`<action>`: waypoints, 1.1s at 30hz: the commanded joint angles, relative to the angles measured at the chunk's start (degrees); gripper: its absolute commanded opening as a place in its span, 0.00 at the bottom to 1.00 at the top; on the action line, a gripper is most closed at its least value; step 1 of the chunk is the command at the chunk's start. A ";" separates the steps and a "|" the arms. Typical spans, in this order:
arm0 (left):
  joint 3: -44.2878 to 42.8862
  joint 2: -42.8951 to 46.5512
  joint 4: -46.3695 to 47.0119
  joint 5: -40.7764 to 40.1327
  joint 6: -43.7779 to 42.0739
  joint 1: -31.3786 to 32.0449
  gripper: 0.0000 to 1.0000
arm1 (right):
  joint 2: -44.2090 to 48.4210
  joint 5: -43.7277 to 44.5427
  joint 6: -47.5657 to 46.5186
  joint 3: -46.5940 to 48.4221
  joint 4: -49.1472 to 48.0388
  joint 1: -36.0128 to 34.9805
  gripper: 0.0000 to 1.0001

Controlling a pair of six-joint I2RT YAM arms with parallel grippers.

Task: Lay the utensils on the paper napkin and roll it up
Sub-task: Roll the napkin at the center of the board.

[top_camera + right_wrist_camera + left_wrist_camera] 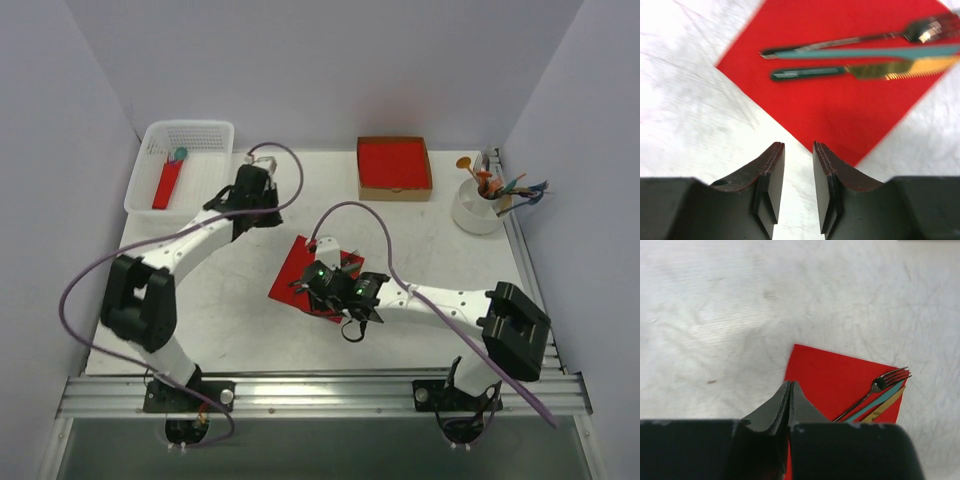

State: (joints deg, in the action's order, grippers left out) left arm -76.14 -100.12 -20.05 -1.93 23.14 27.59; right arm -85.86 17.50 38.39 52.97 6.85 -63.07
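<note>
Utensils (865,52) lie on napkin (840,105); right hand (797,147) parted beside its edge, left hand (790,387) closed.

You see the red paper napkin (293,277) lying flat mid-desk (230,325), its right part hidden under the right pincer (345,305). The left pincer (252,203) hangs beside the white basket (200,133), well apart from the cardboard box (394,189) and cup (476,216).

From above, the right arm (430,298) hides the cutlery (860,52) and much of the napkin (290,272). The right wrist view blurs and crops the fork (921,32).
</note>
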 commanded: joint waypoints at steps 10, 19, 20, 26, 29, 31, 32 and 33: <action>29.18 30.49 13.90 -2.81 9.56 -10.63 0.12 | -22.67 1.93 -6.13 22.34 2.64 -3.73 0.40; 44.31 49.12 21.46 -8.25 9.30 -11.24 0.27 | -32.87 2.89 -8.16 32.98 5.10 -5.31 0.48; 45.71 50.01 21.72 -9.04 8.95 -11.25 0.29 | -33.48 3.07 -8.07 33.68 5.36 -5.31 0.48; 46.52 51.86 21.11 -8.88 7.89 -11.25 0.30 | -37.27 4.65 -9.12 37.46 7.38 -5.57 0.42; 47.13 51.95 21.72 -9.05 7.28 -11.25 0.30 | -38.85 5.96 -9.74 38.96 9.05 -5.57 0.42; 47.31 51.95 21.90 -8.96 7.01 -11.16 0.30 | -39.73 6.15 -10.00 39.75 9.67 -5.57 0.42; 47.31 52.04 21.99 -8.96 6.84 -11.16 0.30 | -39.99 6.32 -10.18 39.93 9.85 -5.57 0.42; 47.31 52.04 22.07 -8.96 6.75 -11.25 0.30 | -40.43 6.58 -10.09 40.37 10.63 -5.57 0.41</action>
State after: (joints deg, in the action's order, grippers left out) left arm -28.73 -48.93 -1.48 -10.17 31.03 16.75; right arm -124.90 20.80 29.28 91.09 13.02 -68.31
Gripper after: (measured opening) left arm 0.299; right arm 0.417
